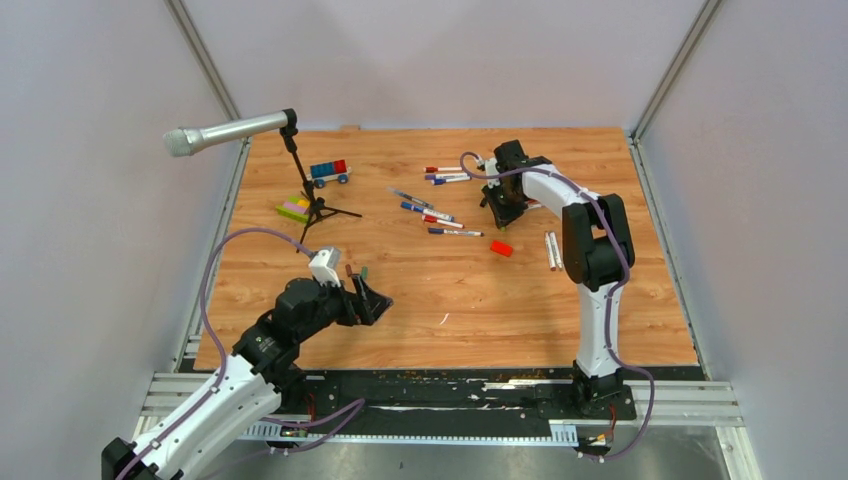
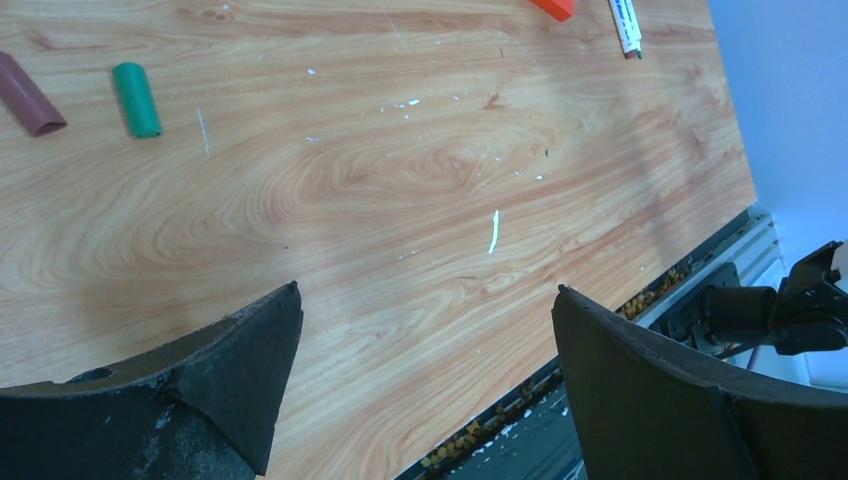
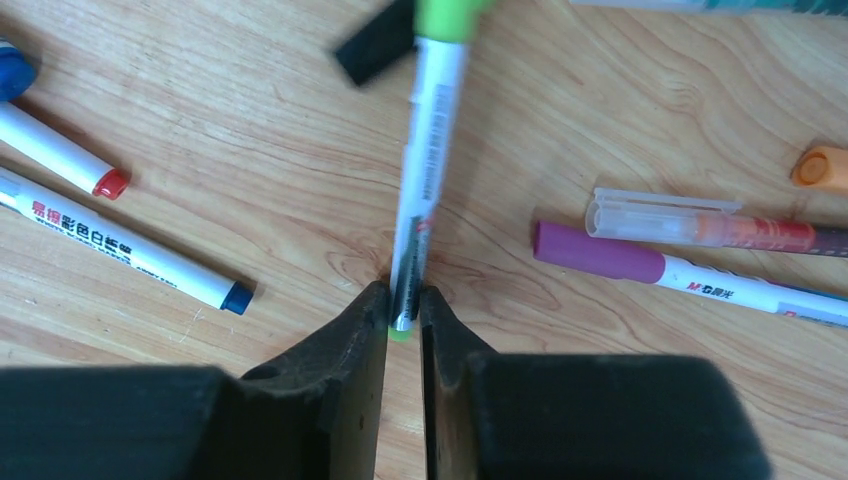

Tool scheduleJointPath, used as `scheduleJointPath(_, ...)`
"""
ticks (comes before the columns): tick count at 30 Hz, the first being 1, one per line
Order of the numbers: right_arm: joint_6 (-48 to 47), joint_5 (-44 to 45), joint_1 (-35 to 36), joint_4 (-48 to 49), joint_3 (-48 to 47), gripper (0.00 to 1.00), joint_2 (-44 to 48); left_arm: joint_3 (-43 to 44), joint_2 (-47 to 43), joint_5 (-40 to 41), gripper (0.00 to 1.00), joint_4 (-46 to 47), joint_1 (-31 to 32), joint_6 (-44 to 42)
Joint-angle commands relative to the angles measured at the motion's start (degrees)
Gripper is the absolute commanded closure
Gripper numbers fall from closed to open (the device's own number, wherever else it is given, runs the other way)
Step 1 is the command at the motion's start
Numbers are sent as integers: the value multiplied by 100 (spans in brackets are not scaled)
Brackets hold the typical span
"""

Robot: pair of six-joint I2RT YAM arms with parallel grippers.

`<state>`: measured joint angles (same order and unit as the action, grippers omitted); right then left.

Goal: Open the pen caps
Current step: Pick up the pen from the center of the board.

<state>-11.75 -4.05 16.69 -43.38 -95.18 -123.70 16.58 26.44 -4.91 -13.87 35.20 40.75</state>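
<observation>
The right gripper (image 3: 403,302) pinches the end of the green pen (image 3: 432,110). The left gripper (image 2: 428,292) hangs wide open over the table (image 2: 400,150).

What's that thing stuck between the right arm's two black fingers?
A green-capped pen, its end pinched by the right fingers; the right wrist view shows it.

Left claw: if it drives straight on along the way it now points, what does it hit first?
Probably the bare wooden tabletop, near the small white streak ahead of the open left claw. The green cap and brown cap lie well left of that line. Depth is hard to judge.
</observation>
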Motion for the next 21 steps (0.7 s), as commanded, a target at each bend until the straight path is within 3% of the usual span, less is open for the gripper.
scheduleJointPath(1, 95, -46, -25, 96, 208, 84, -67, 198, 61, -182, 0, 254, -22, 206)
scheduleJointPath(10, -50, -336, -25, 553, 821, 100, 636, 8, -7, -501, 0, 776, -22, 629)
scheduleJointPath(15, -119, -604, -37, 889, 1277, 100, 1330, -212, -7, -762, 0, 1424, -22, 921)
scheduleJointPath(21, -391, -1243, -63, 1599, 2399, 100, 2796, -487, 46, -1083, 0, 2532, -21, 1307)
